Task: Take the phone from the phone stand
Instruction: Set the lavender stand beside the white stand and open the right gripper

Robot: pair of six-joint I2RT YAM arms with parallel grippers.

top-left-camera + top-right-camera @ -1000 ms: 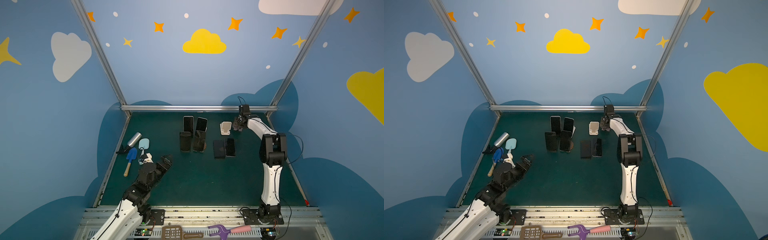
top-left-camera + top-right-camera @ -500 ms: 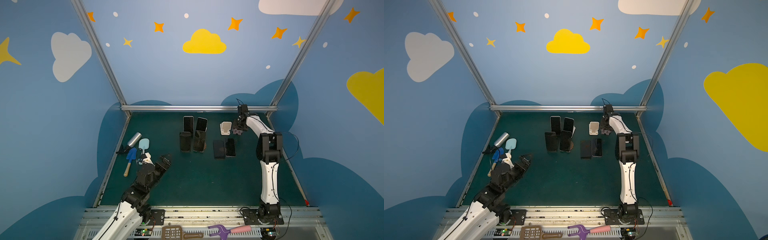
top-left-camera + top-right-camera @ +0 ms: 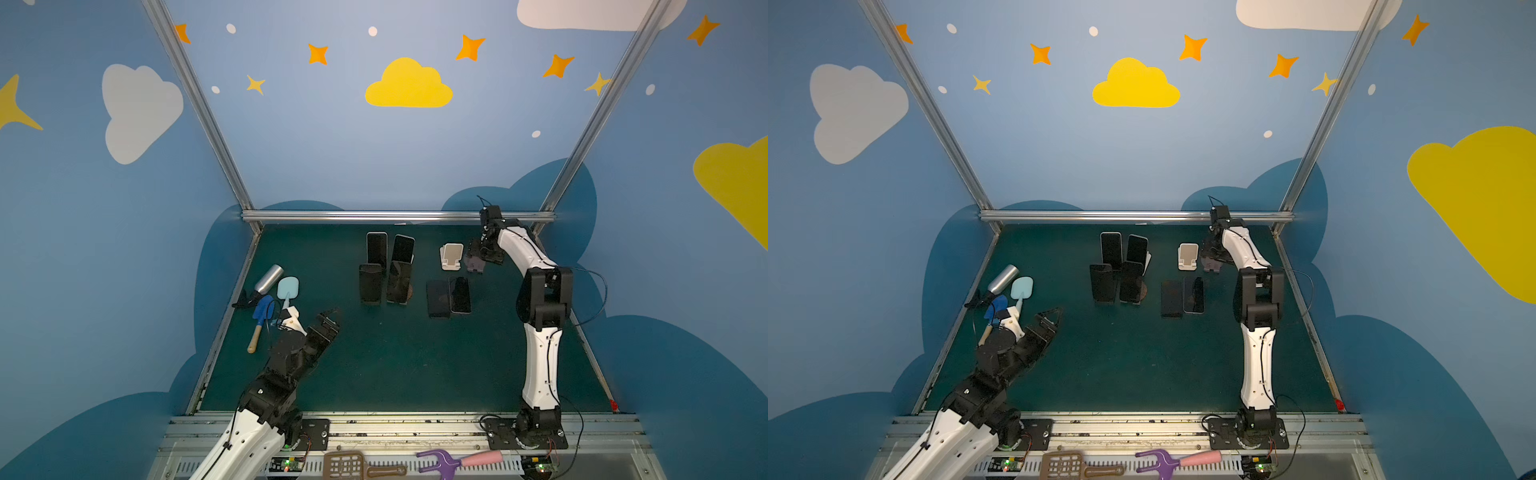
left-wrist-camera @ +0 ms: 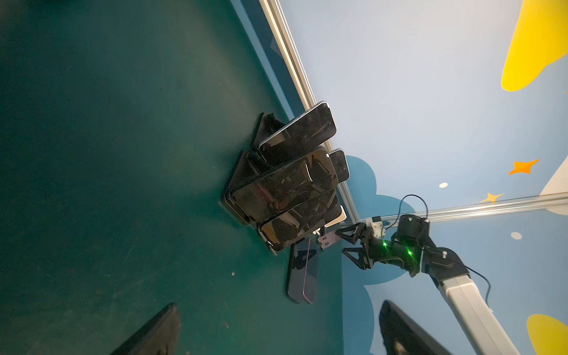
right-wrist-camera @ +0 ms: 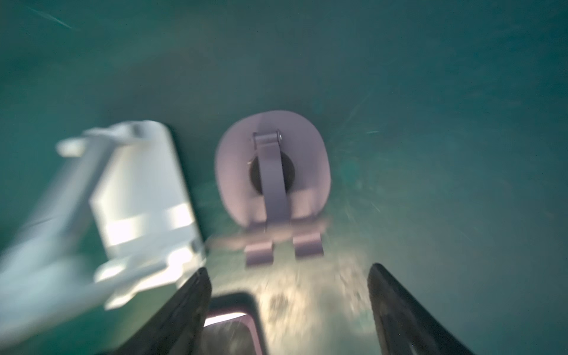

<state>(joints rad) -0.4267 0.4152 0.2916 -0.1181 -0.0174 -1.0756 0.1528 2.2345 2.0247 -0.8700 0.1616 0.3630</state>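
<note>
In both top views, a green table mat (image 3: pixel 415 374) lies inside blue walls painted with clouds and stars. Toward the back, four upright phones (image 3: pixel 400 284) lean on stands in two rows. To their right stand a white phone stand (image 3: pixel 451 255) and, just beside it, a purple phone stand (image 3: pixel 475 264), both bare. In front of these two stands, a dark phone (image 3: pixel 438 298) and a pale-rimmed phone (image 3: pixel 460 295) lie flat on the mat, side by side. The right gripper (image 3: pixel 478 252) hangs at the purple phone stand. The left gripper (image 3: pixel 328 318) hovers near the front left, its jaws apart and empty. Beside it lie a silver bottle (image 3: pixel 268 279), a light blue spatula (image 3: pixel 288 287) and a blue trowel (image 3: pixel 263 309).

In the left wrist view, the upright phones (image 4: pixel 285 184) overlap as one dark cluster. Beyond them the right gripper (image 4: pixel 340 240) shows its jaws spread, holding nothing, with its tips just off the purple phone stand (image 4: pixel 327 239). The flat phones (image 4: pixel 302 270) lie near it. The left gripper's fingers (image 4: pixel 156 329) frame the view, well apart.

The right wrist view is blurred. The purple phone stand (image 5: pixel 272 172) stands ahead, between the right gripper's spread fingers (image 5: pixel 184 307), with the white phone stand (image 5: pixel 138 190) next to it. The end of a flat phone with a pale rim (image 5: pixel 230 325) shows between the fingers.
</note>
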